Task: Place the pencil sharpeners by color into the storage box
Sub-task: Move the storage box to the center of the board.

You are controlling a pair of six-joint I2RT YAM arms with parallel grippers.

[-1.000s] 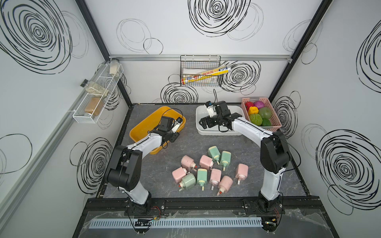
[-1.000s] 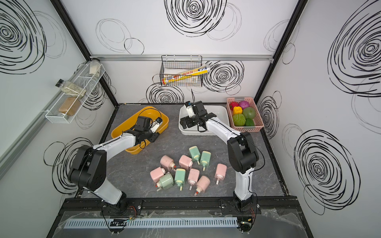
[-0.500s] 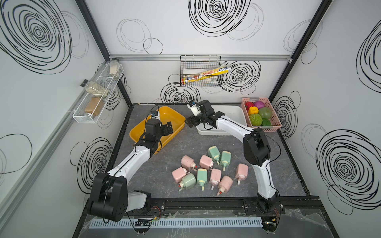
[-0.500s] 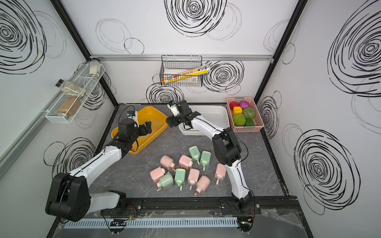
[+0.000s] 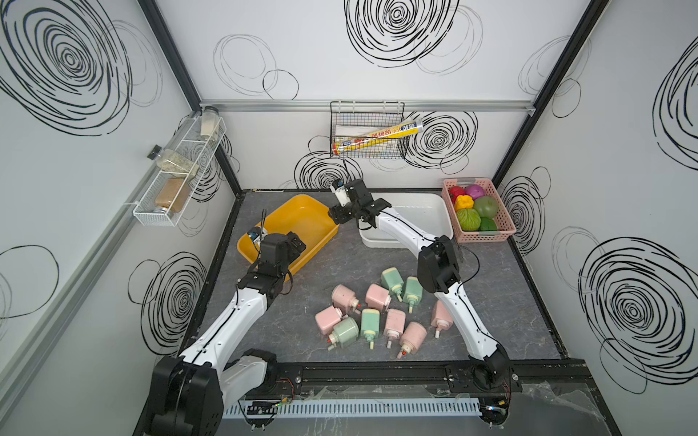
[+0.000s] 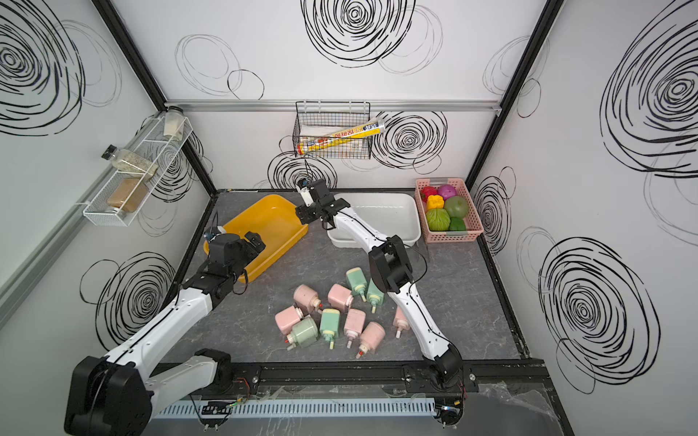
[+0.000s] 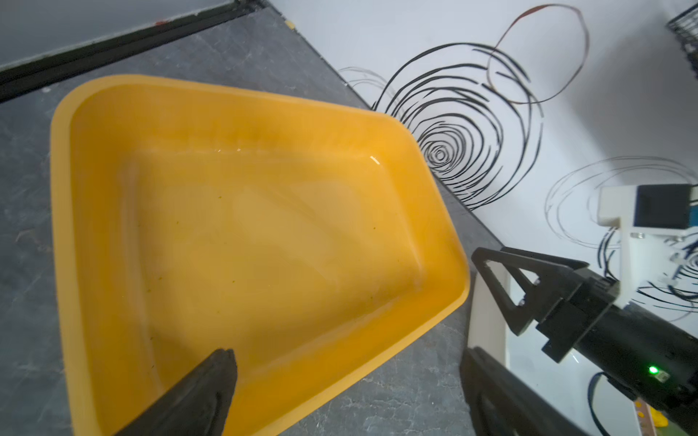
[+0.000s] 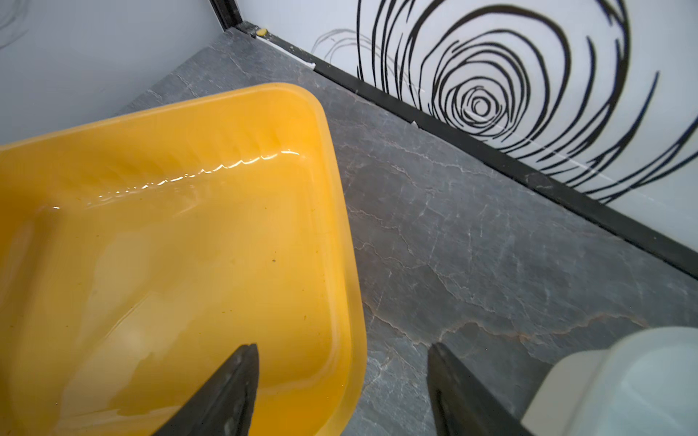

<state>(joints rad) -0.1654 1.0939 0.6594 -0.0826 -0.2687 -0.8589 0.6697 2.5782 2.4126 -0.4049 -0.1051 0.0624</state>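
Several pencil sharpeners lie in a cluster at the table's front middle, pink ones [image 5: 343, 296] [image 6: 306, 296] and mint green ones [image 5: 391, 278] [image 6: 357, 278], none held. Behind them on the left, the yellow storage box [image 5: 302, 217] [image 6: 270, 219] stands empty and askew. The white storage box [image 5: 415, 211] [image 6: 381, 211] to its right is empty too. My left gripper [image 5: 298, 241] [image 7: 347, 356] is open over the yellow box's [image 7: 245, 226] near rim. My right gripper [image 5: 336, 215] [image 8: 342, 351] is open, its jaws straddling the yellow box's [image 8: 170, 245] right corner rim.
A pink basket [image 5: 487, 236] of toy fruits and vegetables stands at the back right, beside the white box. A wire basket [image 5: 366, 130] hangs on the back wall and a jar rack [image 5: 177, 177] on the left wall. Grey tabletop [image 5: 502, 287] lies bare right of the sharpeners.
My left gripper has opened and drawn back to the yellow box's near rim. My right gripper has swung left from the white box to the yellow box's corner, its jaws narrowing.
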